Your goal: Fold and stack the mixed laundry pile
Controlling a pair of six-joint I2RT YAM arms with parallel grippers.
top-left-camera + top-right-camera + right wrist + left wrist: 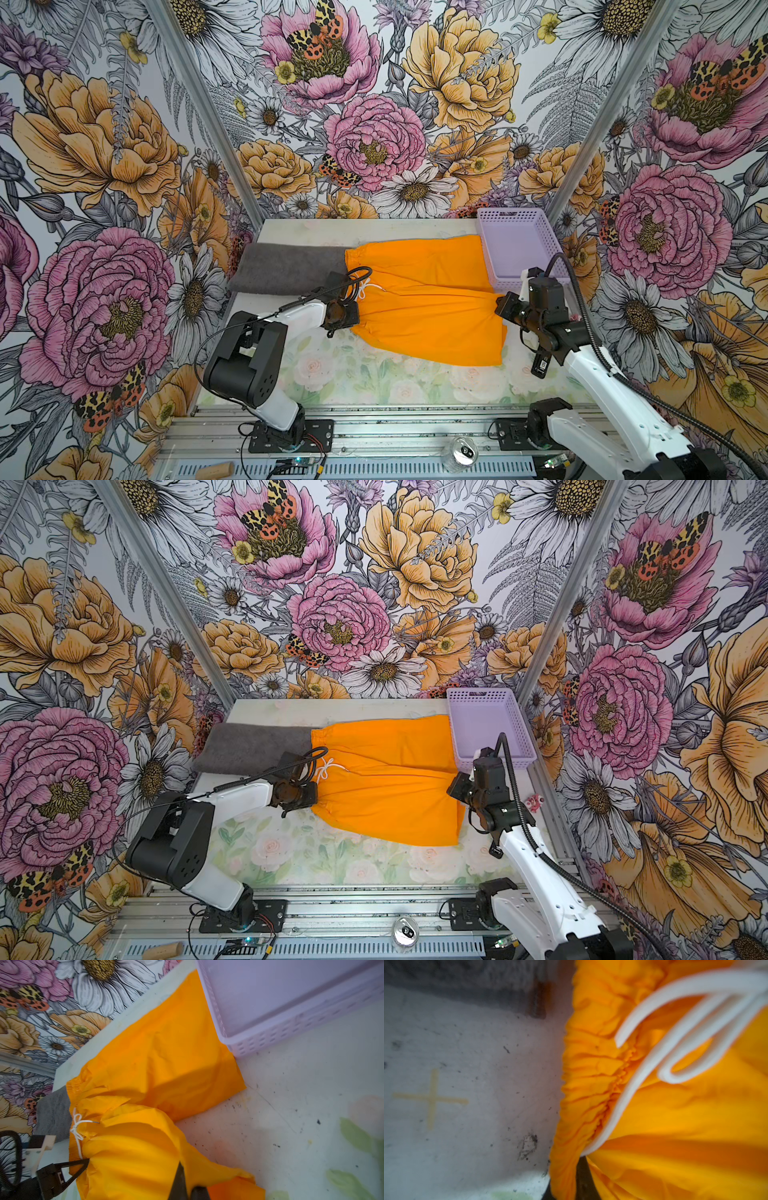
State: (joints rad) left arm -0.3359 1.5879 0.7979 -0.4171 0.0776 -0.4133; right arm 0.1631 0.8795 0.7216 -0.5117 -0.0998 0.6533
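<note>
The left gripper (348, 318) is clenched on the gathered waistband of the orange shorts (424, 299). In the left wrist view both dark fingers show at the bottom edge, one on each side of the gathered waistband. The right gripper (188, 1188) is also clamped tight, pinching the hem of the near leg, with orange cloth bunched around its dark tips. In both top views the arms' own bodies cover the fingertips, so the grips themselves show only in the wrist views. The left wrist view is blurred up close, and the white drawstring (643, 1076) reads as soft loops. The shorts lie spread across the middle of the table (374, 382), waist to the left and legs to the right. The far leg lies flat with its hem against the wall of the lavender basket (509, 214). The near leg looks puffed and creased between the two grips. The waistband meets the right end of the grey towel (286, 268), which lies folded at the back left; whether the two overlap I cannot tell.
</note>
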